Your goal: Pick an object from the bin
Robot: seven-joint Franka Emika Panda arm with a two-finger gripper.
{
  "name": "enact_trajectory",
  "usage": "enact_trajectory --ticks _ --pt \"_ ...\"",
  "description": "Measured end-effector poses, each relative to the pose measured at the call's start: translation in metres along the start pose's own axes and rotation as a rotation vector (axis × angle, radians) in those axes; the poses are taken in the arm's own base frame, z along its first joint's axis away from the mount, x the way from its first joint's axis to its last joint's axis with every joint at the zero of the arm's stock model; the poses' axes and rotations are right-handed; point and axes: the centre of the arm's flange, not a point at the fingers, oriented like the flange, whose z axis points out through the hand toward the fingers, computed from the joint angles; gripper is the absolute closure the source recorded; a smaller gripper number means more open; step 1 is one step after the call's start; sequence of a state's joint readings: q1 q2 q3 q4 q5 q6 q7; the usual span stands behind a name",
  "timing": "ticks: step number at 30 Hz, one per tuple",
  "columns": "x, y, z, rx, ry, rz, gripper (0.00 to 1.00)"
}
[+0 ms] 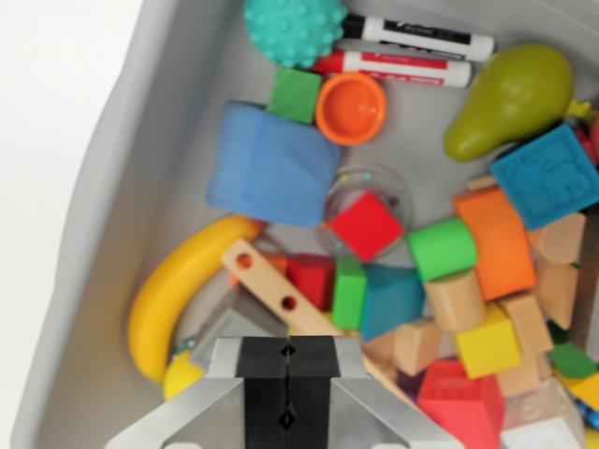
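A plain white tabletop surface (47, 140) carries the light grey plastic bin (122, 122), which rests directly upon it.

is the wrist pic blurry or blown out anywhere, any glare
Wrist view: lighting is even and soft, shadows faint; the area outside the bin at the wrist view's left is blown out white; the gripper at the bottom is slightly soft; small highlights on the pear and banana; blocks at the right edge look a bit smeared.
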State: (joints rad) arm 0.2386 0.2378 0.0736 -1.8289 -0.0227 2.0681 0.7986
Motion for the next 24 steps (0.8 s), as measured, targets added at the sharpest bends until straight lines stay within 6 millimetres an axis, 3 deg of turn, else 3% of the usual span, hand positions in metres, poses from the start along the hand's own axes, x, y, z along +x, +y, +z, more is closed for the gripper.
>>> enact_trajectory --ticks 13,24 --pt "0.0 0.0 -0.018 -0.001 -0.002 -0.001 1.0" --pt "0.0 -0.001 -0.019 -0.002 -0.003 -0.001 1.0"
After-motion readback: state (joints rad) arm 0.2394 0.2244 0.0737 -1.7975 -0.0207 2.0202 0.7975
